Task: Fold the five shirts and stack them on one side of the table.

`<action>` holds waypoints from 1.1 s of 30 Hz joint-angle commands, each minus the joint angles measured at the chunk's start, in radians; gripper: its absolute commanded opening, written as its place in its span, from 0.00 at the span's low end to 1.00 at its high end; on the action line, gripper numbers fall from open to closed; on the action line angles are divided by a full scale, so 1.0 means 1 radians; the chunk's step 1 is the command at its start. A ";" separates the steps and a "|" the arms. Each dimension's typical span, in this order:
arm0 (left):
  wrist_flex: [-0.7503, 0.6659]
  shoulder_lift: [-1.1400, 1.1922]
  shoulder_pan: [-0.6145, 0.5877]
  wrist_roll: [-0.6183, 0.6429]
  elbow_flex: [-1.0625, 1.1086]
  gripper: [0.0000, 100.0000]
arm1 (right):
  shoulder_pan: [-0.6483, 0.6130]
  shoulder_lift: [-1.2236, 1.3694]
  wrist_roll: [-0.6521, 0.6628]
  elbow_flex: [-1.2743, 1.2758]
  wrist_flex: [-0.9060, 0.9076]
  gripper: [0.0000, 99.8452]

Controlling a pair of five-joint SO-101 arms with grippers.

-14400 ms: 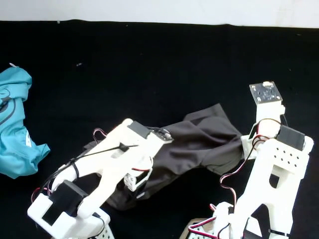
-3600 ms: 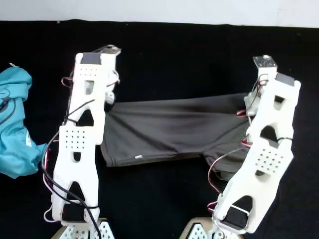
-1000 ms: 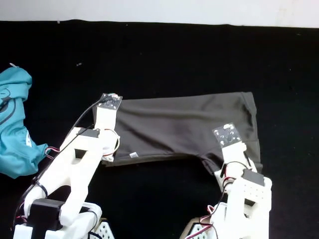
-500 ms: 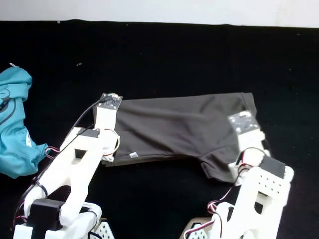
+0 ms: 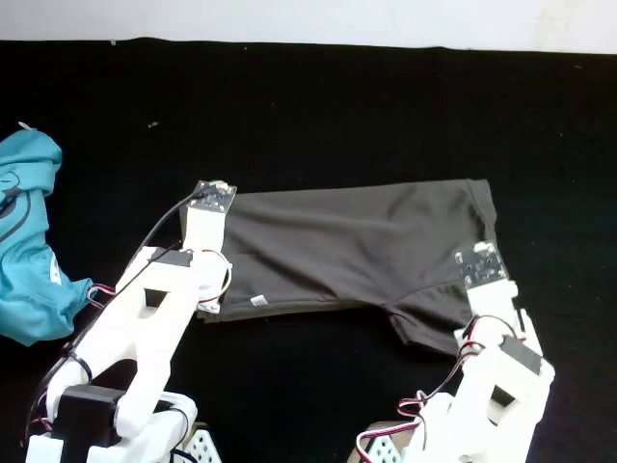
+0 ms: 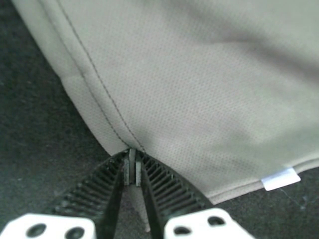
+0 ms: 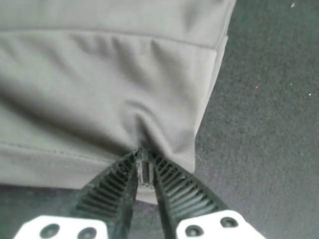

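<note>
A dark grey shirt (image 5: pixel 357 246) lies spread flat at the table's middle, with a small white tag (image 5: pixel 258 300) near its front left edge. The left arm (image 5: pixel 178 280) stands over the shirt's left edge. My left gripper (image 6: pixel 132 172) is shut on the stitched hem there, close to the tag (image 6: pixel 281 178). The right arm (image 5: pixel 487 299) stands over the shirt's front right flap. My right gripper (image 7: pixel 145 169) is shut on a puckered fold of the shirt (image 7: pixel 114 74) beside its hem. A crumpled teal shirt (image 5: pixel 29 241) lies at the table's left edge.
The table (image 5: pixel 318 116) is covered in black cloth, bare behind the grey shirt up to the pale wall at the back. Both arm bases stand at the front edge. Open room lies at the far right.
The right arm swung to the right along the shirt's front right part, then drew back toward the front edge. The left arm moved left and shut its gripper, and the grey shirt's left side, bunched before, now lies flat.
</note>
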 commanded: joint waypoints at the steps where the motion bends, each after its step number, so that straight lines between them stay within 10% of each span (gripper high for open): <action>1: -0.044 0.002 0.002 0.000 -0.001 0.01 | 0.048 -0.008 0.048 0.004 -0.024 0.01; 17: -0.044 0.002 0.002 0.000 -0.001 0.01 | 0.110 -0.007 0.041 -0.219 0.188 0.01; 33: -0.044 0.002 0.002 0.000 -0.001 0.01 | -0.219 0.199 -0.253 -0.363 -0.140 0.01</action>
